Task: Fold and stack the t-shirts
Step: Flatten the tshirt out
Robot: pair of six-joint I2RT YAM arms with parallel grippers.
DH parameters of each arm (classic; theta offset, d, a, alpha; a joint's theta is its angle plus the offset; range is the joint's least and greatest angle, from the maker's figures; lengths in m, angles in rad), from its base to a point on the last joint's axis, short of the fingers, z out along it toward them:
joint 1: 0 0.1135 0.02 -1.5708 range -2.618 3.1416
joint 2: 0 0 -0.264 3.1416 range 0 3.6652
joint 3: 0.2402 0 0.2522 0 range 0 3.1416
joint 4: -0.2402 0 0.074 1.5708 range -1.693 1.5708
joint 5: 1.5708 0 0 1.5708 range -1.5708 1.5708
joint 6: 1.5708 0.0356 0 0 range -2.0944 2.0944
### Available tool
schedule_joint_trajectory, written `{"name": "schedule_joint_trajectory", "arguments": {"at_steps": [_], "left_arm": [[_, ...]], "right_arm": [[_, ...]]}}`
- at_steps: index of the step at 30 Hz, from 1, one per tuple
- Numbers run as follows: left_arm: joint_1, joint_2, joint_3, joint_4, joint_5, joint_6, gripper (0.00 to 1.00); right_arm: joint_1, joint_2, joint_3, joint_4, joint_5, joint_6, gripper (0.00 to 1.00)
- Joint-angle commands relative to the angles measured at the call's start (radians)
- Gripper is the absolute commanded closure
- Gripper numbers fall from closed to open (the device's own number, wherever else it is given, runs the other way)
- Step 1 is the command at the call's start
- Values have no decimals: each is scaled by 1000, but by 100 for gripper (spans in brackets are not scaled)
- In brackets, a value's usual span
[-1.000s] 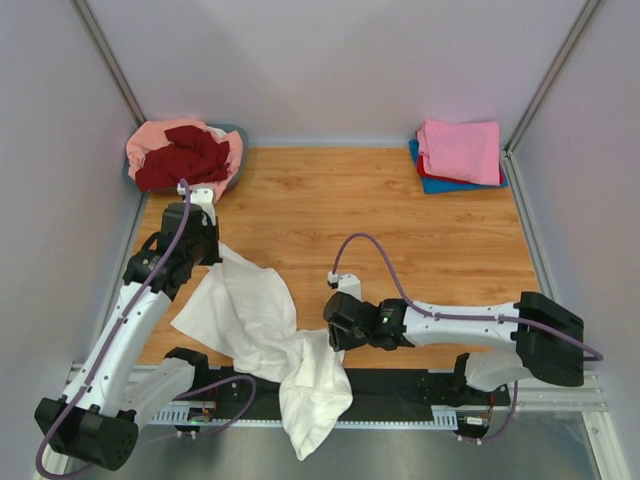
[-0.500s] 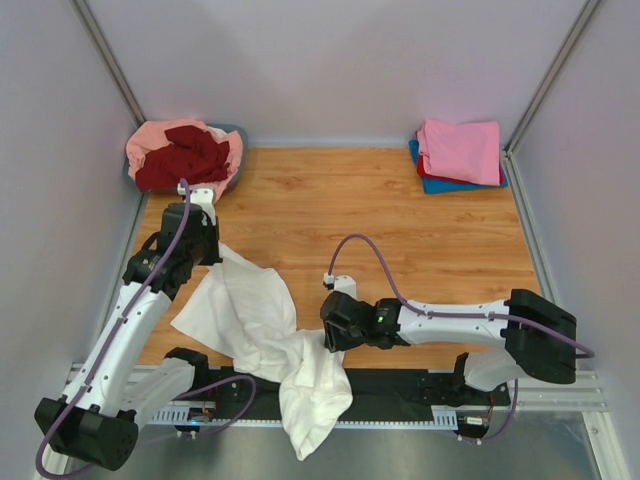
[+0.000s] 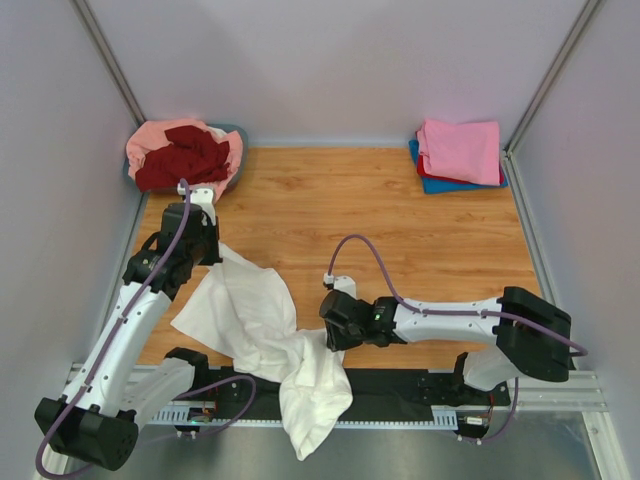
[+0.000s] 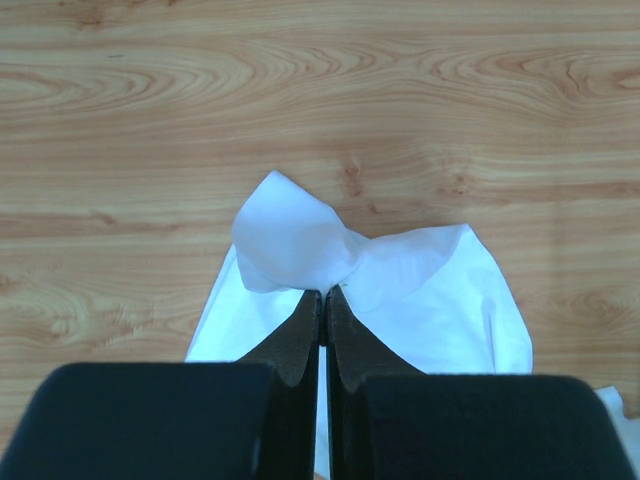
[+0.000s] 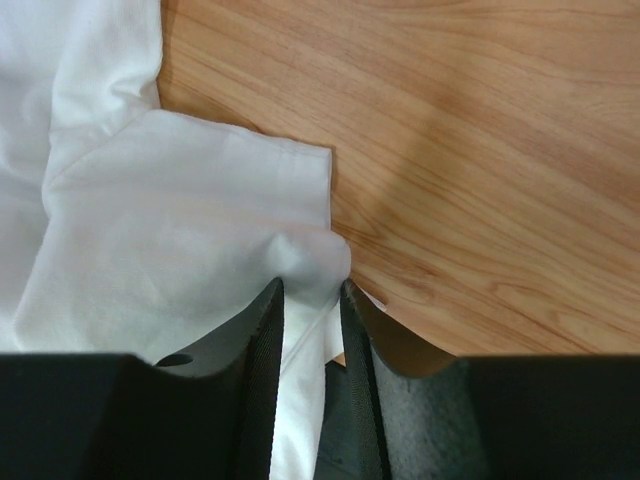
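Note:
A large off-white t-shirt [image 3: 245,310] lies crumpled on the wooden table at the near left, and one end hangs over the front edge. My left gripper [image 3: 213,247] is shut on its far corner, and a cloth tuft sticks out past the tips in the left wrist view [image 4: 323,292]. My right gripper [image 3: 326,335] is at the shirt's right edge. In the right wrist view its jaws [image 5: 312,285] are closing on a bunched fold of the shirt [image 5: 180,250]. No black print shows.
A grey-blue tub [image 3: 240,133] at the back left holds a salmon-pink shirt [image 3: 150,140] and a dark red shirt [image 3: 185,155]. At the back right a folded bright pink shirt [image 3: 460,150] lies on a blue one [image 3: 440,185]. Walls enclose the table.
My right gripper has shifted slightly left against the shirt's edge. The left arm and the shirt have not visibly moved.

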Motion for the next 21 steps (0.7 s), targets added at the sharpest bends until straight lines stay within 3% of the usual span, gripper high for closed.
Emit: {"name": "schedule_joint_trajectory", "arguments": {"at_steps": [1, 11, 14, 15, 21], "left_arm": [[7, -2, 0, 28, 3, 16, 100], [7, 0, 0, 27, 2, 16, 100], [7, 0, 0, 25, 0, 16, 100], [7, -2, 0, 25, -1, 16, 100], [7, -6, 0, 22, -14, 16, 100]], "right_arm": [[-8, -9, 28, 28, 7, -8, 70], [-8, -6, 70, 0, 26, -30, 82], [-8, -7, 93, -35, 43, -48, 92], [-8, -9, 106, -47, 46, -53, 100], [-7, -52, 159, -136, 107, -94, 100]]}}
